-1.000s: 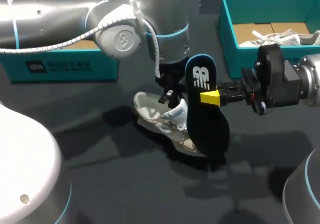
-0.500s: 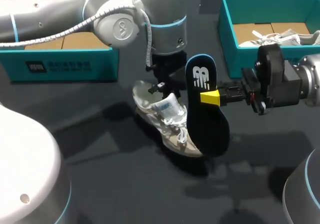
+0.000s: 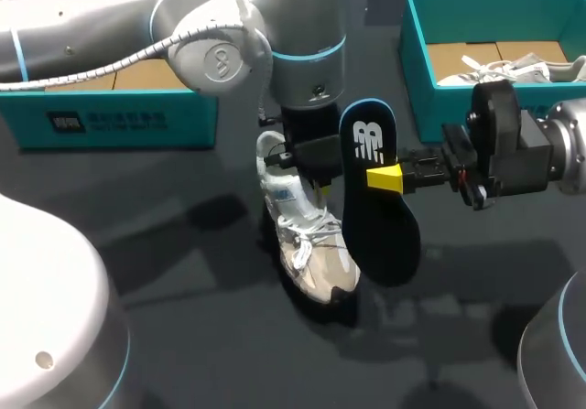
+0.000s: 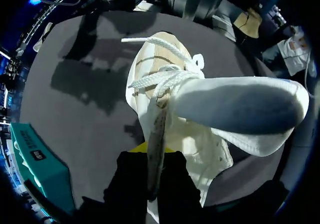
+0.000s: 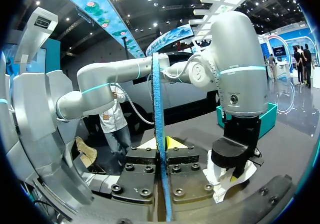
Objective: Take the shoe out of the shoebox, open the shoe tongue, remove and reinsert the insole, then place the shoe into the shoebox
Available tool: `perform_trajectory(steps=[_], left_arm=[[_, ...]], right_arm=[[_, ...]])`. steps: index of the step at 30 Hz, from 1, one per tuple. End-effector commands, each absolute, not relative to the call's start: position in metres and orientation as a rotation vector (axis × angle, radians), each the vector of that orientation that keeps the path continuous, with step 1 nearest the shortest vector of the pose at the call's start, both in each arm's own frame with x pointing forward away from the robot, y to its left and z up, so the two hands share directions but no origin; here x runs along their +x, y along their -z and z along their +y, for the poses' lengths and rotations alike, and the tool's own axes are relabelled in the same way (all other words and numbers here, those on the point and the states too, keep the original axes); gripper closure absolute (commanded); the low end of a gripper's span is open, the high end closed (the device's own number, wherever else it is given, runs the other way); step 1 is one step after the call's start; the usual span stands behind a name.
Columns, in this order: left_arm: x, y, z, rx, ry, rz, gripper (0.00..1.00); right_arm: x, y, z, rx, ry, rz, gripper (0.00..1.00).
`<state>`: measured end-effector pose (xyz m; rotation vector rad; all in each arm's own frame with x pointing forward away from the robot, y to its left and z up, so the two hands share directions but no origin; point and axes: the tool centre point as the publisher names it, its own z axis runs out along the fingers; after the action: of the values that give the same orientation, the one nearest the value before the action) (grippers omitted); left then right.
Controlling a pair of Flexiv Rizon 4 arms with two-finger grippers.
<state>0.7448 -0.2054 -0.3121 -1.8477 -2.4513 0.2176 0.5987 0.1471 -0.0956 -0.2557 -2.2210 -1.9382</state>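
Our left gripper (image 3: 307, 156) pinches the shoe (image 3: 307, 244) at its heel rim; our right gripper (image 3: 385, 178) clamps the insole (image 3: 385, 231) upright beside it.

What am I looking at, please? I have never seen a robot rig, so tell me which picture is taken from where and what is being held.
These are two robot arms at a dark table. The wide picture looks down from above; the two round ones come from a camera on each arm's wrist. The left gripper is shut on a white shoe, toe pointing down. The right gripper is shut on a dark insole, held upright beside the shoe. At the back stand a left shoebox and a right shoebox; the right one holds another shoe.
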Motion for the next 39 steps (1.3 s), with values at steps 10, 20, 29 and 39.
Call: perform_trajectory(steps=[10,20,29,39], left_arm=[[0.722,0.331,-0.216,-2.055,-0.223,-2.304,1.0],[0.715,0.347,-0.218,-2.1,-0.193,-2.251,1.0],[0.71,0.358,-0.223,-2.136,-0.17,-2.189,1.0],[0.708,0.373,-0.235,-2.181,-0.137,-2.12,1.0]], right_arm=[[0.598,0.096,0.149,-0.258,1.938,-2.223,1.0],[0.598,0.096,0.149,-0.258,1.938,-2.223,1.0],[0.598,0.096,0.149,-0.258,1.938,-2.223,1.0],[0.598,0.096,0.149,-0.258,1.938,-2.223,1.0]])
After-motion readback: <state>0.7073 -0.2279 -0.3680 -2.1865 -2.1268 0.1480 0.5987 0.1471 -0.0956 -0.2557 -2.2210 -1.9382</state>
